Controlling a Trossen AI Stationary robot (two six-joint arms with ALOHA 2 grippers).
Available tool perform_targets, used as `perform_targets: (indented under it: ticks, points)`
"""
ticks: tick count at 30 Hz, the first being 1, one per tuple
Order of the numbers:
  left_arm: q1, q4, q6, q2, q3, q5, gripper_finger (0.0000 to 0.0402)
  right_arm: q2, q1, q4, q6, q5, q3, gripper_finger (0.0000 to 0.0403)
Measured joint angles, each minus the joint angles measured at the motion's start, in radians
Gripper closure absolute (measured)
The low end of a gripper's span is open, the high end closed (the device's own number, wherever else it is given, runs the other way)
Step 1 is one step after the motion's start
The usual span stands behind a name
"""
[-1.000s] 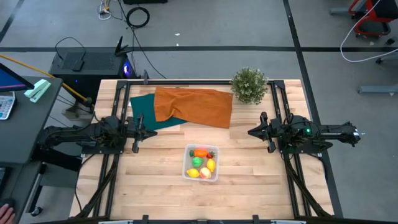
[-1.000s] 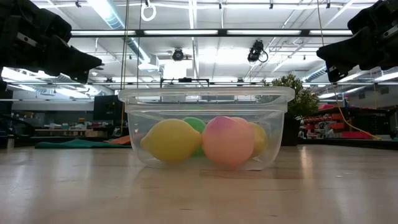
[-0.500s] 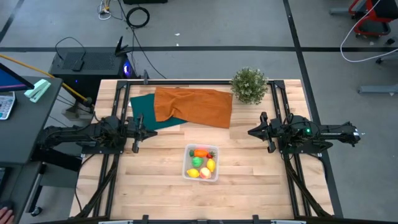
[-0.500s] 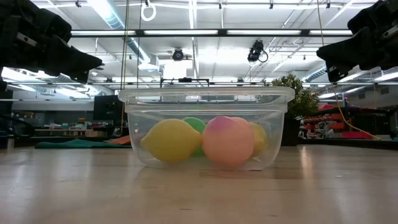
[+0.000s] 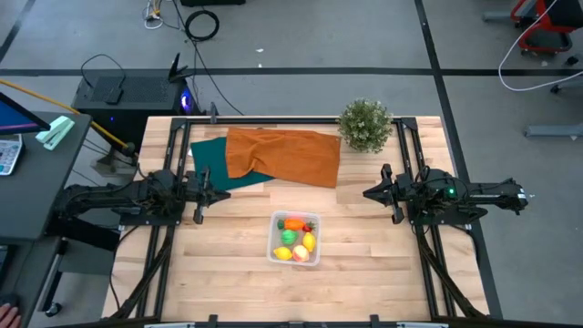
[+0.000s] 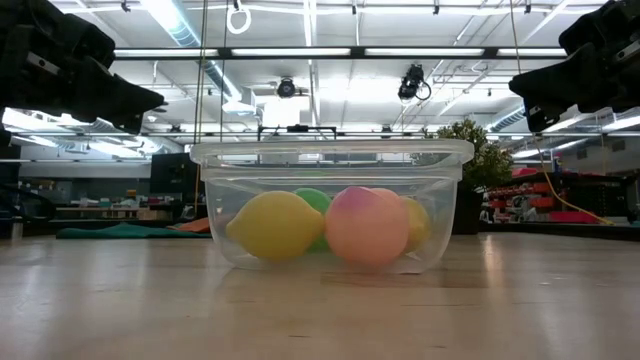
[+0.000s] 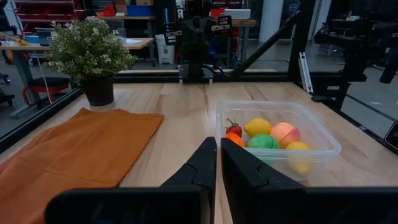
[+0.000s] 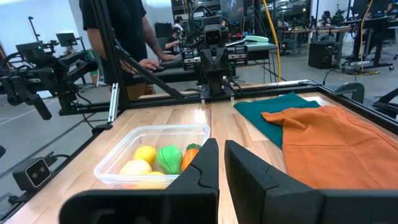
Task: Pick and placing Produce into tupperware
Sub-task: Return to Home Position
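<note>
High view: tupperware [image 5: 271, 235] sits lower centre of the frame on the wooden table [image 5: 364, 269], upright, no lid on it. All six produce pieces are inside it:
- carrot [image 5: 294, 223] along the top edge of the box
- strawberry [image 5: 309, 225] just beside the carrot, upper right corner
- green round one [image 5: 288, 237] in the middle
- lemon [image 5: 309, 241] on the right side
- second lemon [image 5: 282, 253] lower left
- apple [image 5: 301, 252] lower right, touching the second lemon

Low view: the box is mid frame, with a lemon and the pale reddish apple at the front wall and the green one behind and between them.

Left gripper [image 5: 224, 194] is at mid left of the high view, raised off the table and pointing toward the centre, well apart from the box. In the left wrist view its fingers [image 7: 200, 165] are narrow, nearly together with only a thin slit between them, and hold nothing.

Right gripper [image 5: 367, 193] is at mid right, mirrored, pointing toward the centre and also well clear of the box. In the right wrist view its fingers [image 8: 203, 163] are narrow and hold nothing.

Orange cloth [image 5: 284, 155] lies upper centre, overlapping a green cloth [image 5: 209, 166] to its left. Potted plant [image 5: 365, 125] stands at the upper right of the table. A person [image 8: 121, 28] stands beyond the table in the right wrist view.
</note>
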Motion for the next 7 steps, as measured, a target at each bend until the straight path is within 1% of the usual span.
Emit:
perform_targets:
  ticks: [7]
  points:
    - [0.0, 0.0, 0.0, 0.0, 0.0, 0.0, 0.0367, 0.0, 0.0, 0.0, 0.0, 0.0, 0.0, 0.0401]
